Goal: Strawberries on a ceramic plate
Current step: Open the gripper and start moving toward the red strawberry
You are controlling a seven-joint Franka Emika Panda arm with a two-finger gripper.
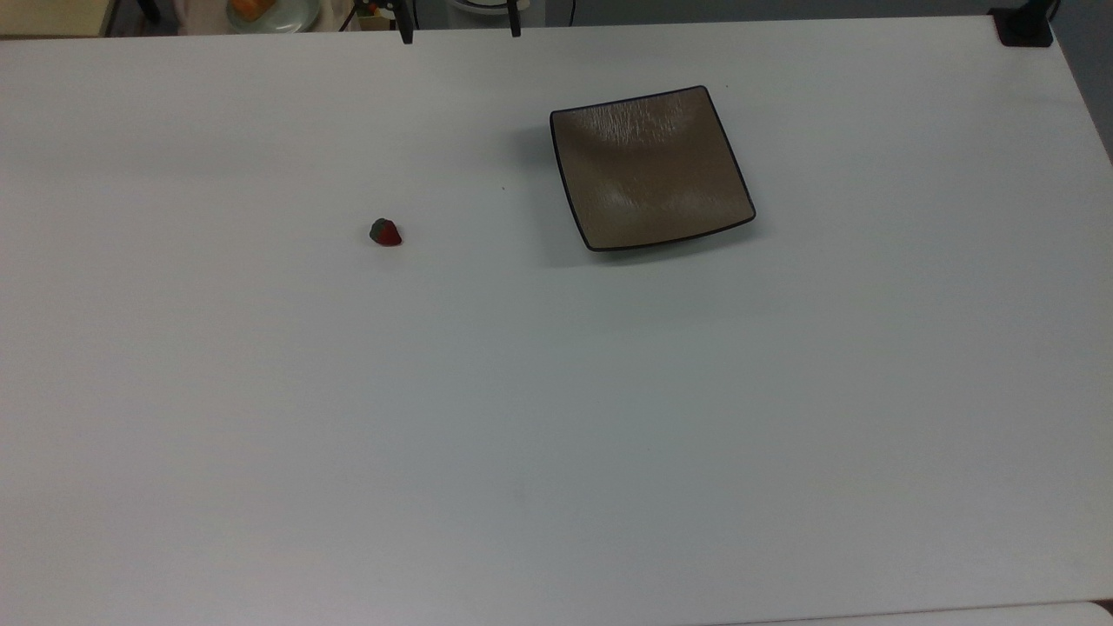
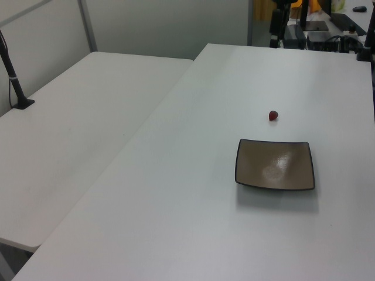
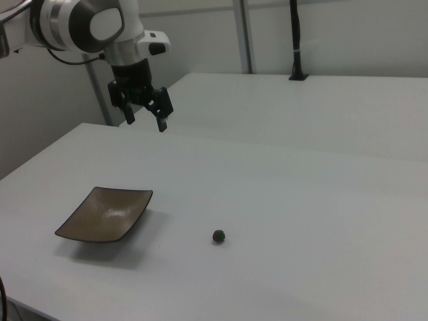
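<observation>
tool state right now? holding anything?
Tool: open, holding nothing, up in the air above the table. Strawberry lies on the table, apart from the ceramic plate.

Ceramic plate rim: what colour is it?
Thin dark, near-black rim on the ceramic plate; clearest in the top view.

The strawberry and the plate both lie on the desk, well apart. In the top view the strawberry sits to the plate's left. In the right view the tool hangs above the desk behind the plate, its 2 fingers spread.
</observation>
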